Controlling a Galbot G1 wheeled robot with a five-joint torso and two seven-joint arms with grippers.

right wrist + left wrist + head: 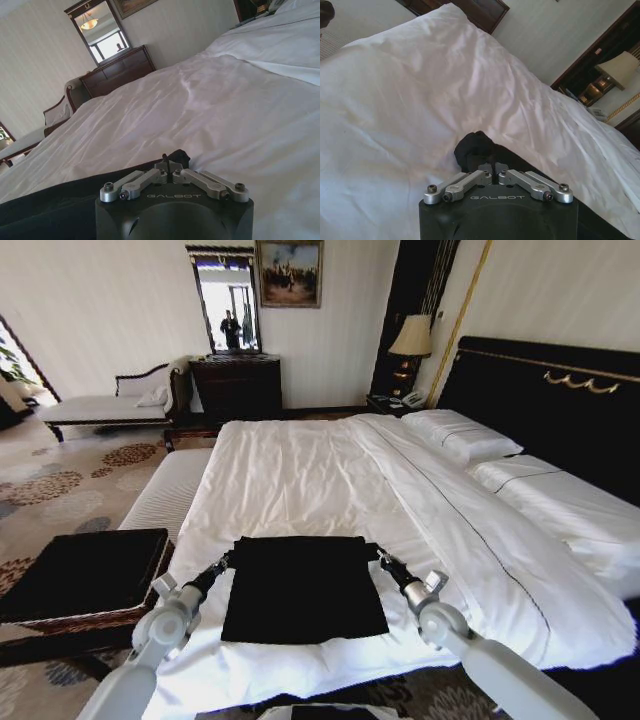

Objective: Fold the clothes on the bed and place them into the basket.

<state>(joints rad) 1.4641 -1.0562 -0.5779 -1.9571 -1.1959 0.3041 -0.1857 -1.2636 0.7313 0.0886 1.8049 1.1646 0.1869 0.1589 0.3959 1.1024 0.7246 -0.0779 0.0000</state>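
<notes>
pinching the black t-shirt [303, 588] corners on the bed [300, 480]: left tool [228, 562], right tool [374, 554].

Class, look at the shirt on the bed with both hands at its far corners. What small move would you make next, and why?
Probably lower both corners together onto the bed and let go, to lay the shirt out flat. The left hand and right hand are each shut on a far corner of the black shirt, whose far edge is still held up off the bed. The basket waits at the left.
</notes>
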